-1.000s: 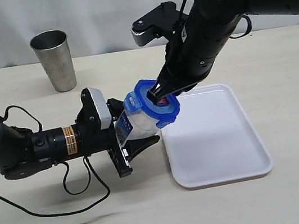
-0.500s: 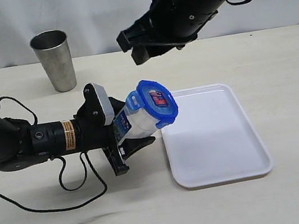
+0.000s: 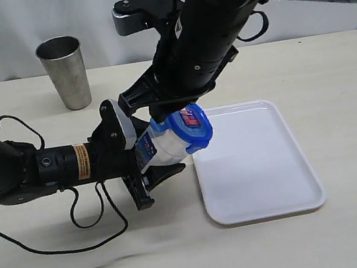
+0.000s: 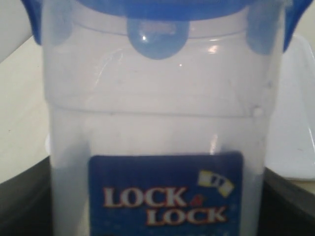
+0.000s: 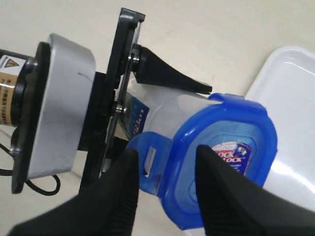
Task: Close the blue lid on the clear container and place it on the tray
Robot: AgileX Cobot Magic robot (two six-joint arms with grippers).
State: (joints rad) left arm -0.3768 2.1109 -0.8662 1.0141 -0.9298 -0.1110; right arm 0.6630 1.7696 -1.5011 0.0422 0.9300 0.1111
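The clear container (image 3: 164, 148) hangs tilted over the table, its top toward the tray (image 3: 259, 169). My left gripper (image 3: 157, 149) is shut on its body. The blue lid (image 3: 191, 126) sits on the container's mouth, red-and-white label outward. In the right wrist view one flap (image 5: 150, 162) of the lid (image 5: 231, 147) sticks out unlatched. My right gripper (image 5: 167, 150) is open, one finger on each side of that flap. In the left wrist view the container (image 4: 157, 98) fills the picture, and the lid (image 4: 157, 7) caps it. The exterior view shows my right gripper (image 3: 161, 108) just above the lid.
A grey steel cup (image 3: 65, 71) stands at the back left of the table. The white tray lies flat to the right of the container with nothing on it. The left arm's cable (image 3: 97, 221) loops on the table in front.
My right gripper was shut and pressing on the lid. It lifted away, opened, then came back down to the lid's side flap. The left arm and container stayed put.
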